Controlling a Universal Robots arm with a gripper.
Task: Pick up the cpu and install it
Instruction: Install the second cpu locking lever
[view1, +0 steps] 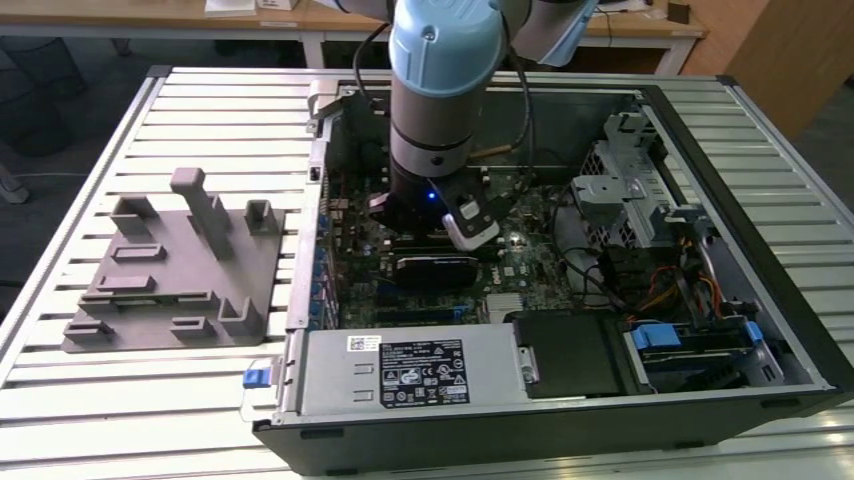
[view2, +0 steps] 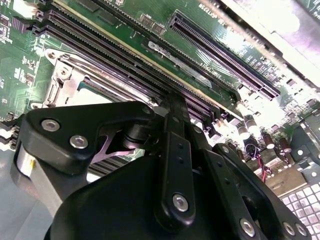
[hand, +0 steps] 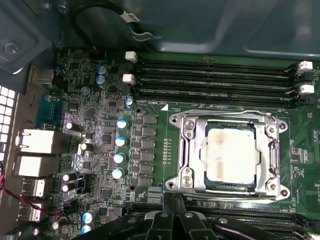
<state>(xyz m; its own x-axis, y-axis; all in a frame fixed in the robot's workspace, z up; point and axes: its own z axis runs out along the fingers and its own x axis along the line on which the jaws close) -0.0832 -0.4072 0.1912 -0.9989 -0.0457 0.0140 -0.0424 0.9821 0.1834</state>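
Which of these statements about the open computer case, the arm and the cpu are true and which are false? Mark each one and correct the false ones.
1. The cpu lies inside the metal socket frame on the motherboard. True.
2. The grey fixture stands inside the computer case. False: it stands on the slatted table, at the exterior view's left of the case.
3. The arm reaches down into the open case. True.
4. The cpu rests on the grey fixture. False: in the first wrist view it sits in the socket.
5. Long memory slots run beside the socket. True.
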